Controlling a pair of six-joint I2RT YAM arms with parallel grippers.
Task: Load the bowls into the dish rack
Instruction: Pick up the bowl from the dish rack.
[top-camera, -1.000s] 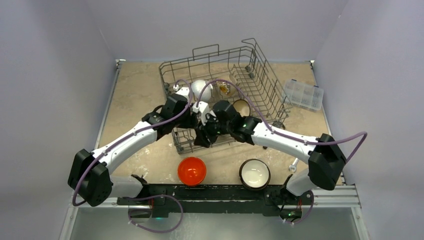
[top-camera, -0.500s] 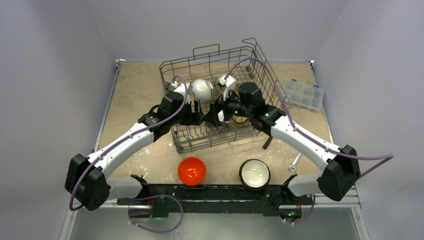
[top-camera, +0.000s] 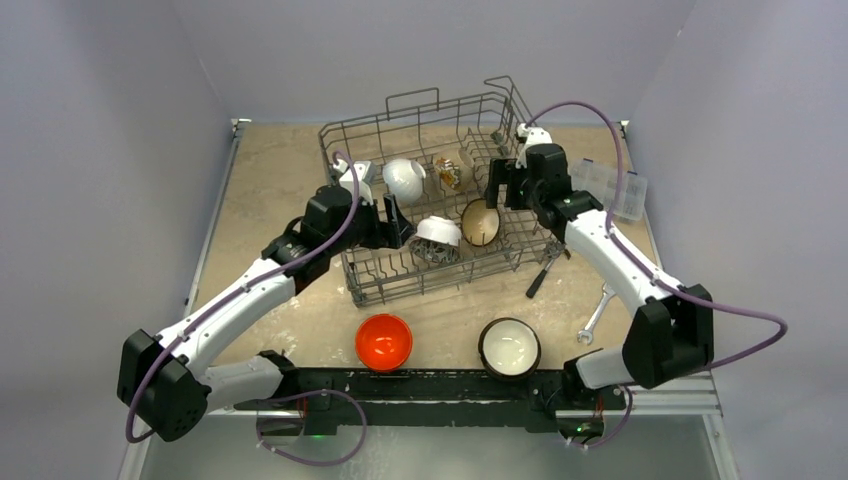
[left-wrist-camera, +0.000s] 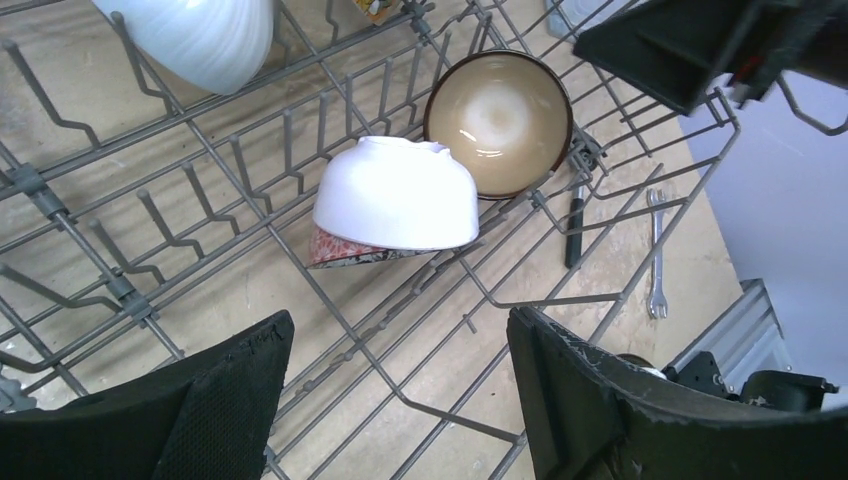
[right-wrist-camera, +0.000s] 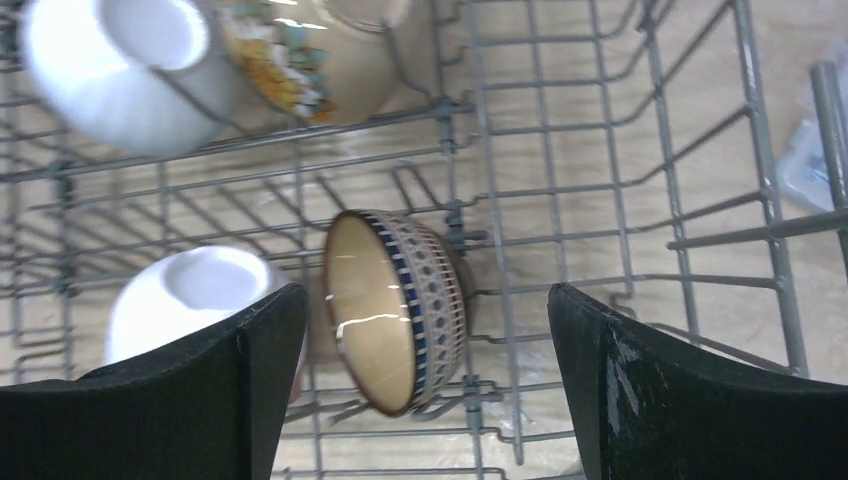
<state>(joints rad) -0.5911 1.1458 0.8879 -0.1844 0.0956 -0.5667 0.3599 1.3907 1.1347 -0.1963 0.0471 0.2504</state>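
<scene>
Your left gripper (left-wrist-camera: 395, 335) and right gripper (right-wrist-camera: 420, 300) gape empty over the dish rack (top-camera: 385, 280); the orange bowl (top-camera: 384, 341) and cream-lined bowl (top-camera: 509, 347) sit at the table (top-camera: 270, 180)'s near edge.

Leaves white bowl (top-camera: 437, 231) upturned in dish rack (top-camera: 420, 283); draws left end effector (top-camera: 395, 222) back, right end effector (top-camera: 497, 185) far rightward, both opened.

Nothing readable anywhere that I can spot: no labels, brands or numbers. Closest thing is paint. The blue-patterned bowl (right-wrist-camera: 385, 320) sitting between the right tool's (right-wrist-camera: 425, 295) fingers has a dotted band, and the painted bowl (right-wrist-camera: 310, 60) beyond it shows orange-and-teal decoration, no lettering.
</scene>
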